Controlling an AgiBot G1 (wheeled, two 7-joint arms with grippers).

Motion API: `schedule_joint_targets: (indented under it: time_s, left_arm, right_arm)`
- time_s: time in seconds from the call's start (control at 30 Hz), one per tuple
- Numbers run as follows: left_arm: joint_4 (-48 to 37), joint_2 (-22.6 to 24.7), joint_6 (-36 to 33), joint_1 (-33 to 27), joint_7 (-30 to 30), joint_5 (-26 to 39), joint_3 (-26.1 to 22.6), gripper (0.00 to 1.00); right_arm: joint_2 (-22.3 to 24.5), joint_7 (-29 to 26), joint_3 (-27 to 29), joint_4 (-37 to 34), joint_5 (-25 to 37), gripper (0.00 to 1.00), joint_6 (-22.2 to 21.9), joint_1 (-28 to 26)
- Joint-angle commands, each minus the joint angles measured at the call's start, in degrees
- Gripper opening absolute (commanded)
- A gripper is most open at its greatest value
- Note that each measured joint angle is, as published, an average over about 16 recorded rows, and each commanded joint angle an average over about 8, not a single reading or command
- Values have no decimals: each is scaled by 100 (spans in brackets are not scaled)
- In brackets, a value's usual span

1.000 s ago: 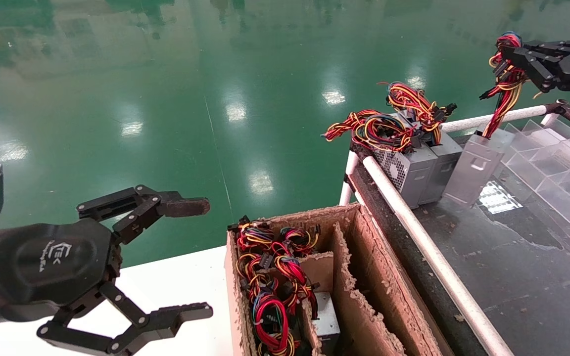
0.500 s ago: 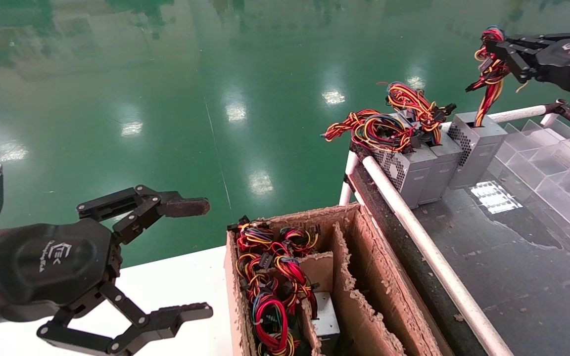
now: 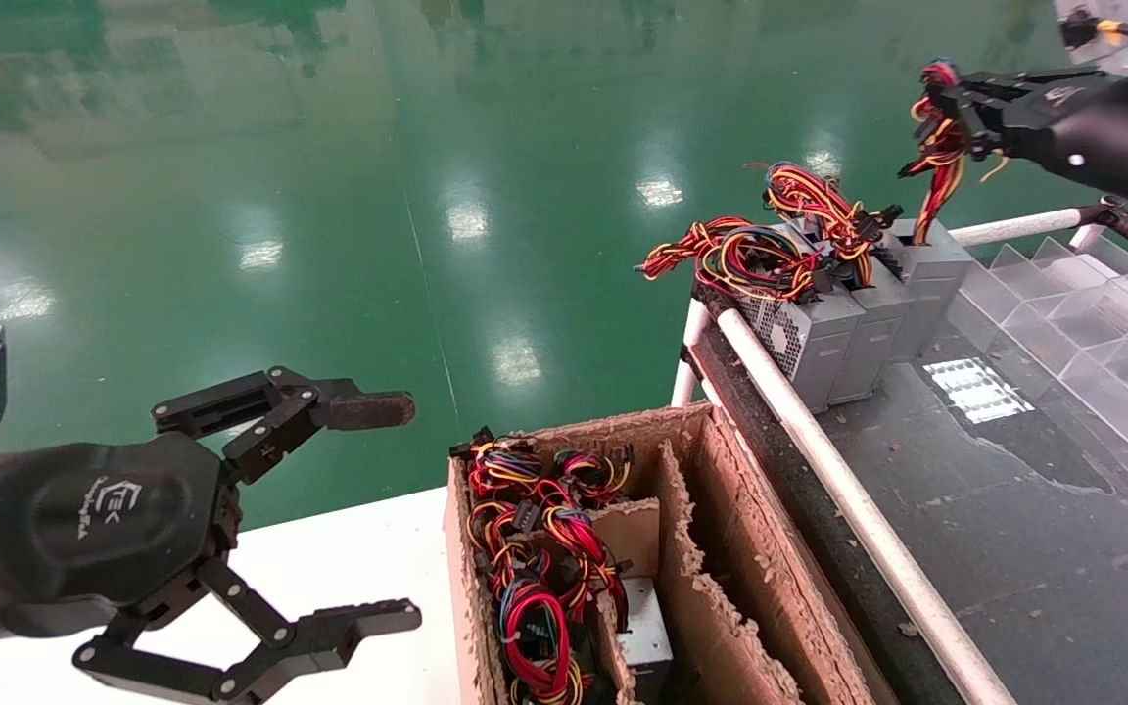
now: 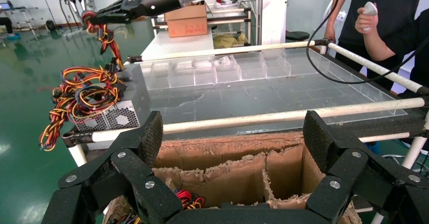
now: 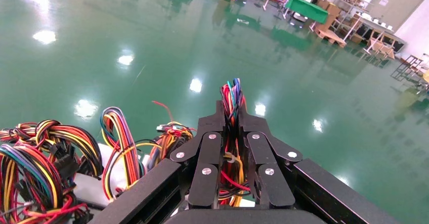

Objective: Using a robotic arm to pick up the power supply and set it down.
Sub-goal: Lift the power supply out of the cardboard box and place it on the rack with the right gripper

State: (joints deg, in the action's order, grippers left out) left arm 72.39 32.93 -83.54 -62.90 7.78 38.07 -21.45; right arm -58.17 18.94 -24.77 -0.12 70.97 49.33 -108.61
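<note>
Because the power supply (image 3: 928,279), at the upper right of the head view, is held only by its wire bundle (image 3: 934,147), it could swing or knock the two boxes (image 3: 833,328) touching it. The right gripper (image 3: 956,98) is clamped on those wires; if they slip, the box drops on the table (image 3: 1014,548). The left gripper (image 3: 383,509) waits lower left, spread wide, empty.
</note>
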Motion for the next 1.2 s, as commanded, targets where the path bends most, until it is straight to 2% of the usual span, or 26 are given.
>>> schedule_joint_targets:
  time_s: [0.03, 0.8, 0.83, 1.07, 1.1, 1.2]
  left_arm:
    - [0, 0, 0, 0, 0, 0, 0, 100]
    - [0, 0, 0, 0, -1, -1, -1, 100]
    - [0, 0, 0, 0, -1, -1, -1, 100]
    - [0, -1, 1, 0, -1, -1, -1, 100]
    - [0, -1, 1, 0, -1, -1, -2, 100]
    - [0, -1, 1, 0, -1, -1, -2, 100]
  right_arm:
    - [-85, -3, -4, -4, 5, 0, -105, 7]
    - [-790, 409, -66, 70, 99, 0, -1262, 141]
    - [-807, 427, -60, 70, 91, 4, -1308, 156]
    - [-881, 541, -19, 83, 33, 91, -1506, 232]
    - [-885, 552, -13, 82, 25, 100, -1520, 239]
    - [-888, 572, 6, 76, -2, 100, -1547, 250]
